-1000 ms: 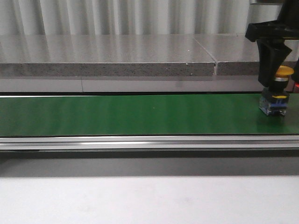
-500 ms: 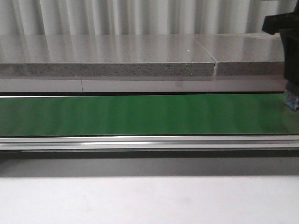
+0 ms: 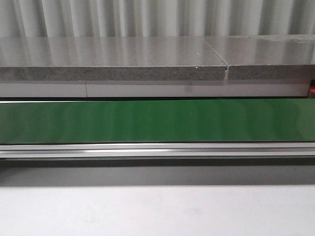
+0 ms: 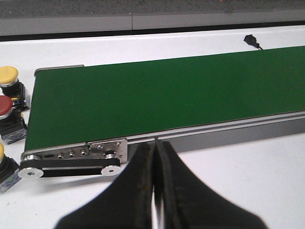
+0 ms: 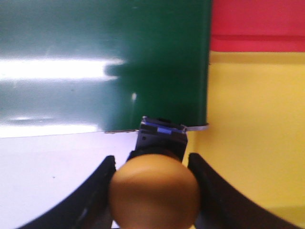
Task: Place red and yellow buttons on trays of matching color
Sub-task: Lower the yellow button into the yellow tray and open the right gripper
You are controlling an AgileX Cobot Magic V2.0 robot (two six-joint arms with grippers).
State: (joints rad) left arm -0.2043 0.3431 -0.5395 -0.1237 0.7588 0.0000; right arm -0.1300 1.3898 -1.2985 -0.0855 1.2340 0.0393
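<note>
The yellow button (image 5: 155, 191) has been lifted clear of the green belt (image 3: 147, 120) and is gone from the front view; it is clamped in the right gripper (image 5: 152, 188) beside the yellow tray (image 5: 257, 133). The left gripper (image 4: 153, 191) is kept closed, empty.

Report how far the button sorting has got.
Done: no button shows on the yellow tray or red tray. In hand: the right gripper holds a yellow button near the yellow tray. Left: three buttons beside the green belt; the left gripper is shut, empty.
</note>
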